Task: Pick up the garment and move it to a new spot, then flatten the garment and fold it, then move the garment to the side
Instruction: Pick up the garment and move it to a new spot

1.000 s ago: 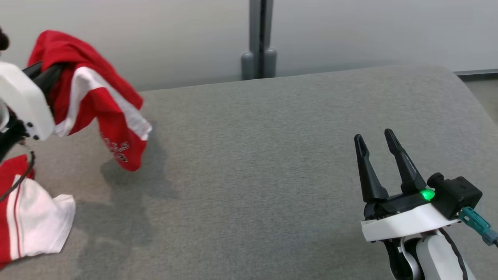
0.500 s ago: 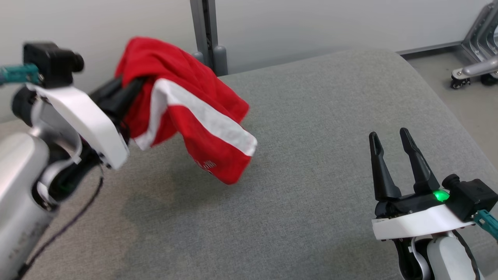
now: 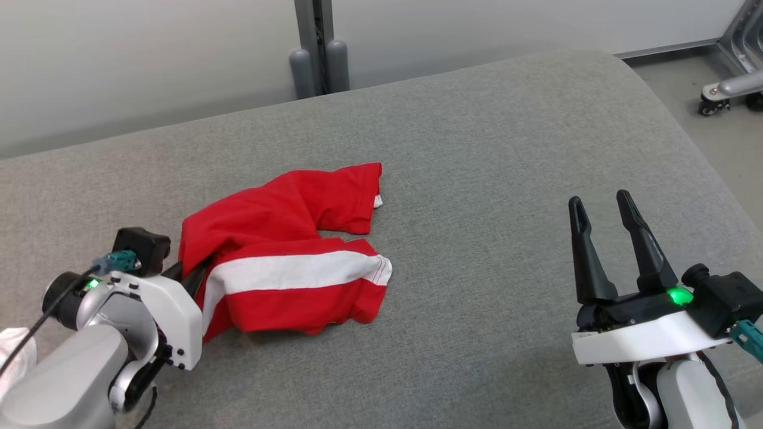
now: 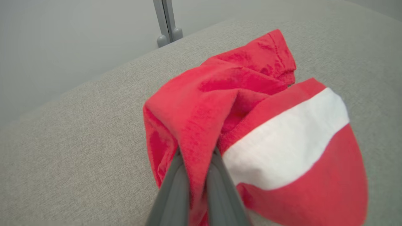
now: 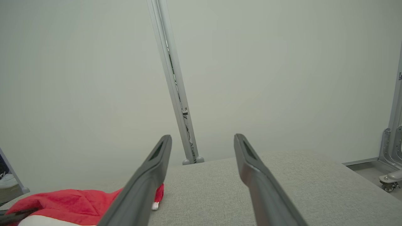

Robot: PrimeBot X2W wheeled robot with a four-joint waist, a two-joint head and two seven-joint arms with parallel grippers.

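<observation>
The garment lies crumpled on the grey cushion, pinched by my left gripper, my right gripper spread.

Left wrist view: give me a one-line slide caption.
Left gripper shut on a bunched fold of the red garment with a white stripe, lying crumpled on the grey surface.

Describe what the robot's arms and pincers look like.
The left pincer and right pincer each have two long dark tapered fingers on a white shell, with a green light, a black camera block and a teal plug. Forearms are pale grey.
</observation>
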